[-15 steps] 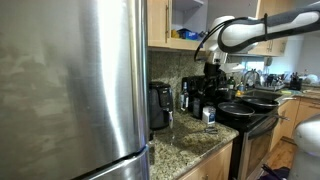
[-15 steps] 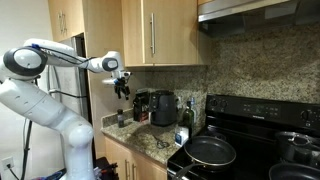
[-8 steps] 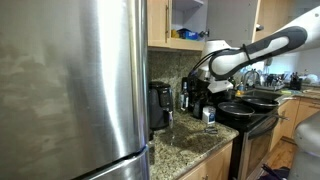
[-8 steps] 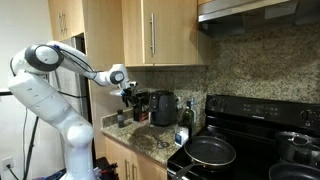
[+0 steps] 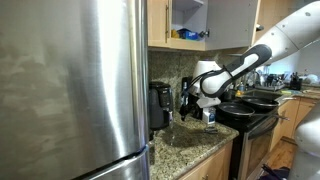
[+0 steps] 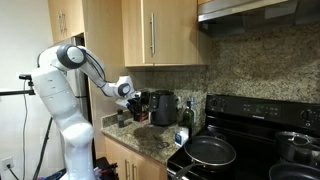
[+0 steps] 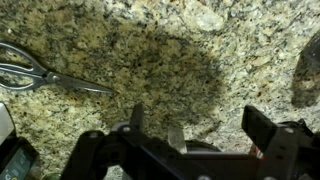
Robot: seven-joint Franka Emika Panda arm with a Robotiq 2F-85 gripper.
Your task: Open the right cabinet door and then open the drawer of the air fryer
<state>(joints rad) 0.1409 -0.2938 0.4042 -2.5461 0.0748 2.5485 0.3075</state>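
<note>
The right cabinet door (image 6: 175,32) is light wood with a slim silver handle (image 6: 152,35) on its left edge. In an exterior view the cabinet opening (image 5: 187,20) shows shelves and blue items inside. The black air fryer (image 5: 159,105) (image 6: 163,108) stands on the granite counter, its drawer (image 6: 163,117) pushed in. My gripper (image 5: 193,101) (image 6: 133,99) hangs open well above the counter, to the side of the air fryer and apart from it. In the wrist view my gripper (image 7: 200,125) looks down on bare granite with its fingers (image 7: 135,118) spread wide and nothing between them.
Scissors (image 7: 45,72) lie on the granite counter (image 7: 180,50). A black coffee maker (image 6: 141,104) stands beside the air fryer. A small bottle (image 5: 209,117) sits near the black stove (image 6: 240,140), which holds pans (image 6: 211,151). A steel fridge (image 5: 70,90) fills one side.
The arm has dropped from just below the cabinet, still well above the counter, and moved toward the air fryer. The gripper stays open throughout.
</note>
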